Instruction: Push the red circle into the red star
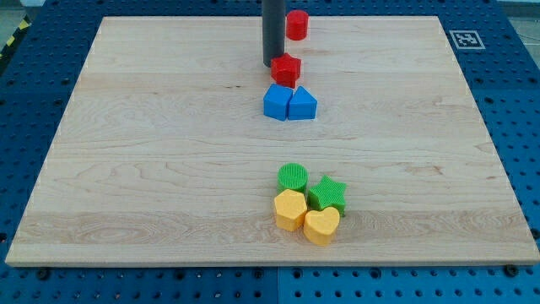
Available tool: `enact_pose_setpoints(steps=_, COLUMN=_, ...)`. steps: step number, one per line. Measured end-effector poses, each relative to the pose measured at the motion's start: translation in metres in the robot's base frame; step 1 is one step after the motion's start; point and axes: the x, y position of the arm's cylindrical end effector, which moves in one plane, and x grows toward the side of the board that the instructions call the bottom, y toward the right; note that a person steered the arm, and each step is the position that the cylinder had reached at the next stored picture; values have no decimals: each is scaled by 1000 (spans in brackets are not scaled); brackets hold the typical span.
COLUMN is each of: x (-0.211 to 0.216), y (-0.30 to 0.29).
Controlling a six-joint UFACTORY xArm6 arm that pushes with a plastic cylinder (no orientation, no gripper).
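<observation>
No fingers on this rig, so nothing to clench or release: only a dark rod ending in my tip (274, 65), resting on the table (152, 169) near the view's top.

Red circle (296, 24) close to the table's top edge, just to the view's right of the rod's shaft, apart from everything else. Red star (286, 70) lower down, right beside my tip on its right; touching or a hair apart, cannot tell which.

Key relation: circle toward the view's top from the star, and a touch to the right. Line from circle to star therefore running toward the view's bottom and slightly left. My tip on the wrong side for that push, level with the star instead of beyond the circle. Likely need: go round the circle to its top side without nudging it or the star, then drive down along that line.

Just below the star, a blue cube (276, 102) and a blue wedge-like block (303, 104), touching each other; risk of crowding if the star gets shoved down.
</observation>
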Motion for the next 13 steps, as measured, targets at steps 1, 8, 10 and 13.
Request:
enact_pose_setpoints(steps=1, x=0, y=0)
enact_pose_setpoints(steps=8, x=12, y=49)
enact_pose_setpoints(steps=10, x=29, y=45)
enact_pose_setpoints(steps=13, x=15, y=38)
